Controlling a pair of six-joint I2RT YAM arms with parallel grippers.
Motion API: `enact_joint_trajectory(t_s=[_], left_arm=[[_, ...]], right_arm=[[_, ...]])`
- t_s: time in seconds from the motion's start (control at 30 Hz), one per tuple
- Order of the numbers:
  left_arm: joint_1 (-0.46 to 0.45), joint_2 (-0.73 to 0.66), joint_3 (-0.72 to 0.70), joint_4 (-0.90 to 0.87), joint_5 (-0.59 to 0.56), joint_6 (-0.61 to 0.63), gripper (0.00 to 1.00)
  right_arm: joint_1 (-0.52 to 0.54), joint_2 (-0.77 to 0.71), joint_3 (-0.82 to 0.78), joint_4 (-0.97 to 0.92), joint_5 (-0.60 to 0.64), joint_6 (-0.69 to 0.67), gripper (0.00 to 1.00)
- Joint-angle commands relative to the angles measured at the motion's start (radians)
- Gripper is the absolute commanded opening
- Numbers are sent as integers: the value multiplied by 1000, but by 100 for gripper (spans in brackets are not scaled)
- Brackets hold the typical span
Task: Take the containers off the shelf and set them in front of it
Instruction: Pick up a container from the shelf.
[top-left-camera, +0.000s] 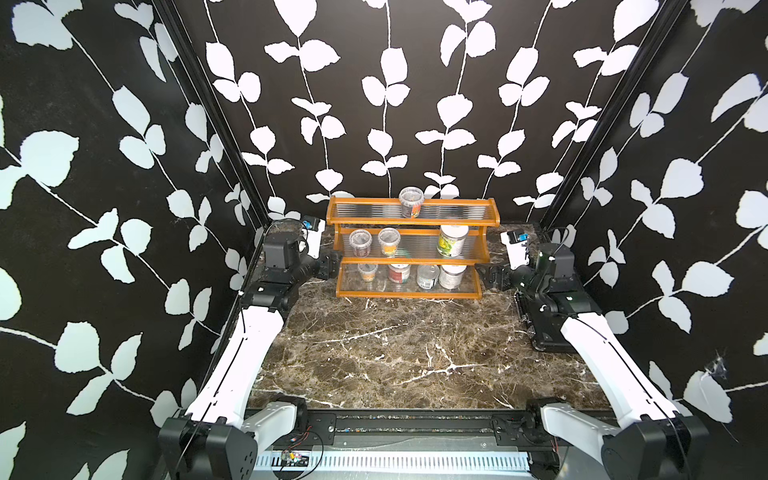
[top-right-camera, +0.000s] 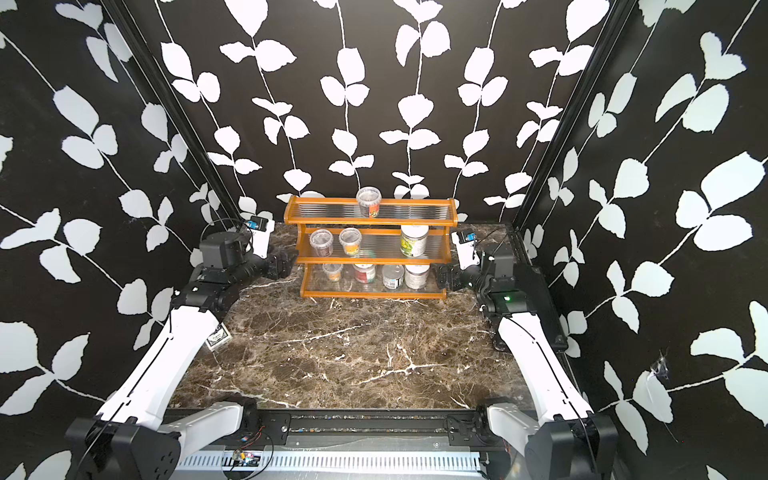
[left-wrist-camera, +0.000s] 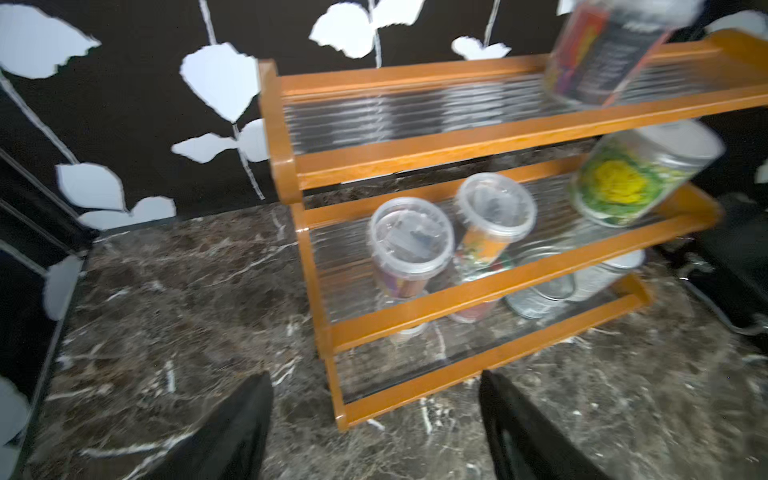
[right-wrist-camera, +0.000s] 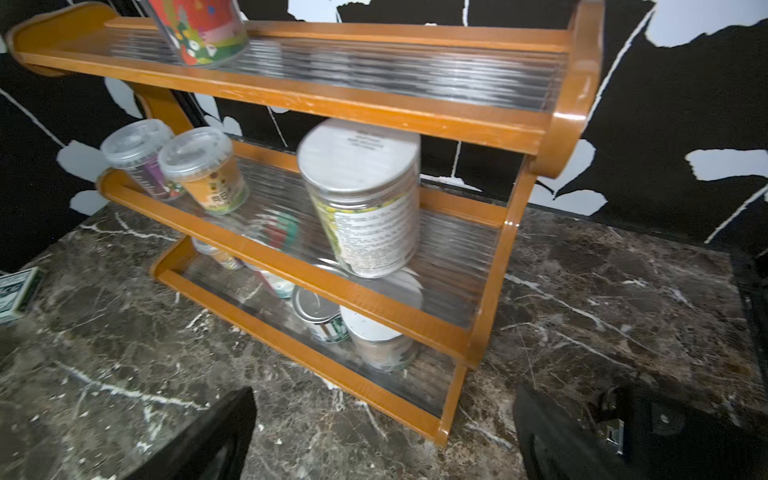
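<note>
In both top views the containers (top-left-camera: 452, 241) are all sitting on the shelf (top-left-camera: 409, 296) at the back of the bench (top-left-camera: 395, 353). Left wrist view: the left claw (left-wrist-camera: 376, 374) is hovering spread over the bench. Right wrist view: the right claw (right-wrist-camera: 384, 390) is gaping wide beside the shelf.

Black booth, leaf-print walls, marble top.
Back wall (top-left-camera: 353, 50) and side walls black with white vine-and-leaf print; dark brown, white-veined marble tabletop (top-left-camera: 395, 353); black corner rails (top-left-camera: 215, 120); white slotted cable duct (top-left-camera: 395, 461) along front edge.
</note>
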Motion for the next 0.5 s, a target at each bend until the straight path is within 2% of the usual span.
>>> enact_joint_trajectory(t_s=[0.0,0.17,0.33,0.47], left_arm=[[7,-37,-23,77,225,-9,89],[8,-8,-30,126,350,-30,93],[10,1,-103,211,358,-55,94],[10,6,-160,301,359,-97,94]], right_arm=[[35,2,117,-36,-97,7,100],[74,44,203,-43,-145,34,100],[148,118,324,-78,-105,42,100],[228,232,499,-135,-32,36,100]])
